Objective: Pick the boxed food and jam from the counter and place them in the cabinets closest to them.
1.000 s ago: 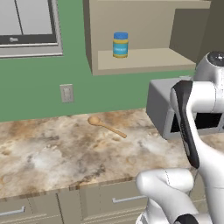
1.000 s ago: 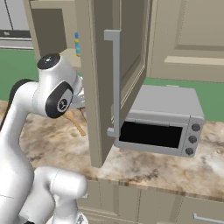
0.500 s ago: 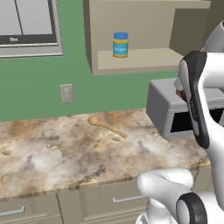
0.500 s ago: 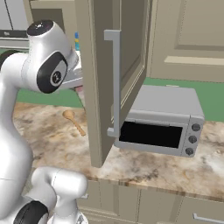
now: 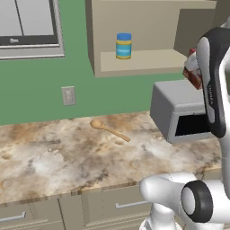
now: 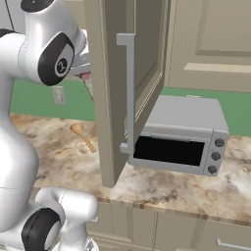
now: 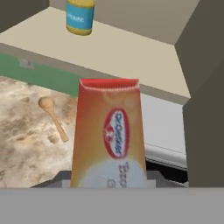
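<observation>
A white robot arm holds the boxed food point(image 7: 109, 135) aloft in a rendered kitchen, its gripper point(image 7: 109, 177) pinching the carton's lower end so that the box rises straight out from between the fingers toward twelve o'clock in the hand view, its red top edge level with the front lip of the cabinet shelf point(image 7: 131, 57). In the left base view the carton point(image 5: 193, 72) peeks out at nine o'clock from the arm's dark-and-white forearm, hanging in the air above the grey toaster oven point(image 5: 179, 110) and just off the right end of the open cabinets point(image 5: 148, 63), well clear of the tabletop point(image 5: 67, 152). On the shelf, toward its left, stands a blue-lidded yellow jar with a blue label point(image 5: 123, 46), at eleven o'clock from the box in the hand view. A wooden spoon point(image 5: 108, 129) lies on the marbled tabletop at nine o'clock from the toaster oven, below the shelf, its bowl toward the green wall. A wall socket plate point(image 5: 68, 95) sits on that wall at ten o'clock from the spoon, with a white-framed window point(image 5: 27, 29) above it. In the right base view the cabinet door point(image 6: 130, 93) stands swung open, its long grey handle upright in front of the toaster oven, and a sliver of the carton's reddish edge point(image 6: 87, 77) shows between the arm and the door.
</observation>
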